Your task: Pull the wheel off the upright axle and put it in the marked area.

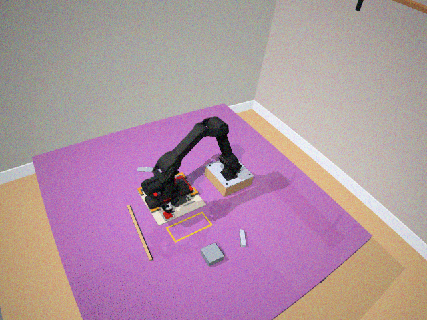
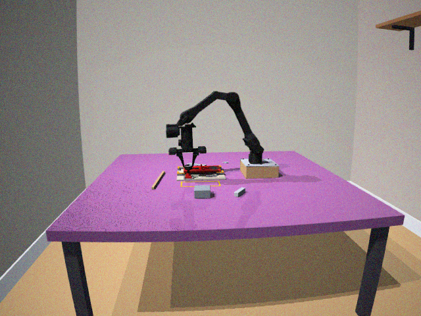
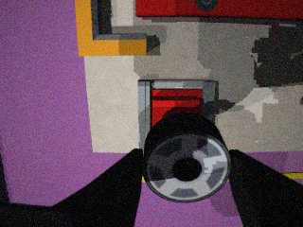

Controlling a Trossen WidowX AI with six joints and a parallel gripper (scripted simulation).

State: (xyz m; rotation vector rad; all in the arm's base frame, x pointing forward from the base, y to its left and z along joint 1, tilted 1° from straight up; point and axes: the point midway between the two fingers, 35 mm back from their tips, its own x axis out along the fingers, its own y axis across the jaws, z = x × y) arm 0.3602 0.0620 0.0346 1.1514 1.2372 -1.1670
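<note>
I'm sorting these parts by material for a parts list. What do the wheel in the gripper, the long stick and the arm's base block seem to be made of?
Wheel: likely a black rubber tyre, matte, around a silver-grey spoked hub that looks like metal or painted plastic.
Long stick: probably wood, pale tan and unpainted.
Base block: tan sides suggest wood, topped by a light grey plate with dark corner dots like screws, possibly metal.
</note>
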